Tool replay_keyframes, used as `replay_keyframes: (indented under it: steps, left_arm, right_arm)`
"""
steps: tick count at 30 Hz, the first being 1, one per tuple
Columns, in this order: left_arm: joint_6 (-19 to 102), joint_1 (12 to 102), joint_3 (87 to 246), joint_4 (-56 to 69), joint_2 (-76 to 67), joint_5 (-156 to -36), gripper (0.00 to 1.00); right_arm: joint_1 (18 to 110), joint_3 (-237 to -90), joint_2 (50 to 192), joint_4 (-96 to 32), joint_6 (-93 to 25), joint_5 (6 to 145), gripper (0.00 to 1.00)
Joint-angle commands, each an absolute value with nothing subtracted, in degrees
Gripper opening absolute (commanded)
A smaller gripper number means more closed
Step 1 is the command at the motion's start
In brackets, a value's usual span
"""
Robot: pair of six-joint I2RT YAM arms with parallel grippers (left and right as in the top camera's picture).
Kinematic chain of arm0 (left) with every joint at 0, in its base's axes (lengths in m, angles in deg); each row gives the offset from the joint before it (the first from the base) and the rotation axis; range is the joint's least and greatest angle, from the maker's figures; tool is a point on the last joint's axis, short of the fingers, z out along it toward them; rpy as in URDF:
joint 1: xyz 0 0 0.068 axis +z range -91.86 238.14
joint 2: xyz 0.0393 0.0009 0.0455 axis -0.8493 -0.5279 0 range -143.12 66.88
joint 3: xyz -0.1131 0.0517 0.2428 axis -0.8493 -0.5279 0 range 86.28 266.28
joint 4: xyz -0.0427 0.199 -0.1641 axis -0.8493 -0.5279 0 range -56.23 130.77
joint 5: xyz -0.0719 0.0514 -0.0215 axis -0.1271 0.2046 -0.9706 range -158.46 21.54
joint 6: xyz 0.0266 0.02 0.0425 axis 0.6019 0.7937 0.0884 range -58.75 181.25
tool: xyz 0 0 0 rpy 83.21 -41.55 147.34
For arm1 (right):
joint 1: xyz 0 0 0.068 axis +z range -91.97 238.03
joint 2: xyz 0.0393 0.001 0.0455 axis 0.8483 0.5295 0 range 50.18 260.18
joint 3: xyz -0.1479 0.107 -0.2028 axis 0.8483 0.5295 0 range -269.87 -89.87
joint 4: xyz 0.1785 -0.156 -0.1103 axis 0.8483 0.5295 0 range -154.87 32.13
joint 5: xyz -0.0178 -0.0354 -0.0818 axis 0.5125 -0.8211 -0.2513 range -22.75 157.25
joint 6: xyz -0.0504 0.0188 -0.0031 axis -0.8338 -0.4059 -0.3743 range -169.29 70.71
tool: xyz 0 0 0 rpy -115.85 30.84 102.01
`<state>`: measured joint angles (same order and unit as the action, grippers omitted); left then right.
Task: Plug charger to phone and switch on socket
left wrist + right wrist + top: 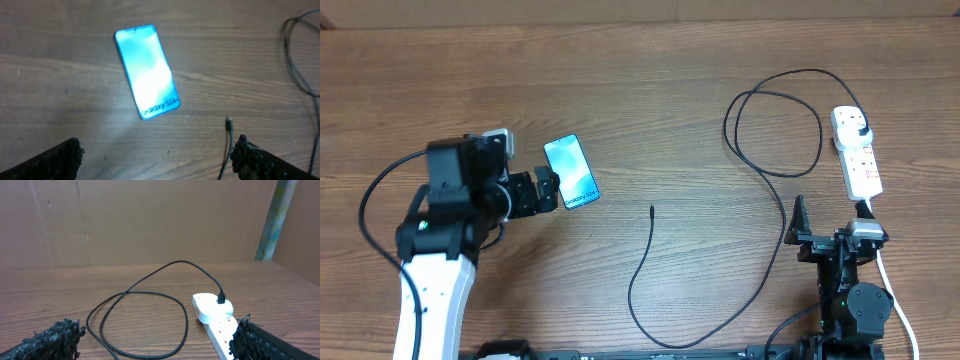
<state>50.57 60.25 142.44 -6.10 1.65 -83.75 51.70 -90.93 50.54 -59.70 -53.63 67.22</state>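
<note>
The phone (570,171) lies flat at centre-left, its cyan screen lit; in the left wrist view the phone (147,70) sits just ahead of my fingers. My left gripper (544,190) (157,160) is open and empty, close to the phone's near end. The charger's connector tip (651,208) (228,121) lies loose on the wood. Its black cable (770,130) (145,295) loops over to a white adapter plugged into the socket (857,152) (215,317). Just short of the socket's near end, my right gripper (832,225) (155,340) is open and holds nothing.
The socket's white cord (895,300) runs toward the front edge, past the right arm. The slack charger cable (640,300) curves along the table's front middle. A brown board wall (150,220) stands behind the table.
</note>
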Motion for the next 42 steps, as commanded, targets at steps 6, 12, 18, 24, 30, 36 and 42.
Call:
replay_keyframes:
  steps: [6,12,18,24,30,36,42]
  left_arm:
    - [40.7,52.0,155.0,-14.5,-8.2,-67.9,1.00]
    - [32.8,49.8,164.2,-21.3,-17.5,-64.9,1.00]
    - [31.4,49.6,168.3,-25.3,-26.2,-65.1,0.99]
    - [31.4,49.5,168.2,-24.4,-30.9,-66.5,1.00]
    - [31.4,49.4,168.2,-22.7,-32.8,-71.2,1.00]
    - [30.0,48.7,168.3,-20.6,-33.8,-74.7,1.00]
    - [28.9,48.3,170.7,-21.9,-38.4,-73.5,1.00]
  right_arm:
    - [51.9,-90.3,50.4,-60.0,-53.9,66.9,1.00]
    - [51.9,-90.3,50.4,-60.0,-53.8,66.9,1.00]
    - [51.9,-90.3,50.4,-60.0,-53.9,66.9,1.00]
    - [51.9,-90.3,50.4,-60.0,-53.9,66.9,1.00]
    - [51.9,-90.3,50.4,-60.0,-53.9,66.9,1.00]
    - [51.9,-90.3,50.4,-60.0,-53.9,66.9,1.00]
    - [51.9,-90.3,50.4,-60.0,-53.9,66.9,1.00]
